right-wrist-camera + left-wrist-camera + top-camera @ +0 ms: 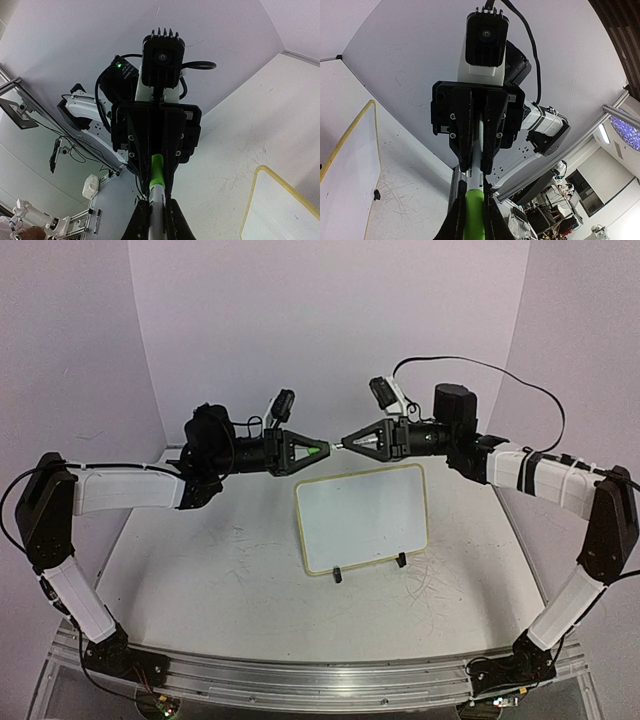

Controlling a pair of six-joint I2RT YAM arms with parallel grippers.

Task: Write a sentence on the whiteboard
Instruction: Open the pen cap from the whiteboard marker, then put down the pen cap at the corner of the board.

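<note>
white table [200,590], top view: surface scuffed with faint grey scratches [243,558], mostly centre and lower right. whiteboard [362,515] sits on it just right of centre, slightly skewed, two black clip feet [337,575] at its lower edge touching the tabletop. aluminium rail [320,680] along the bottom edge.
</note>
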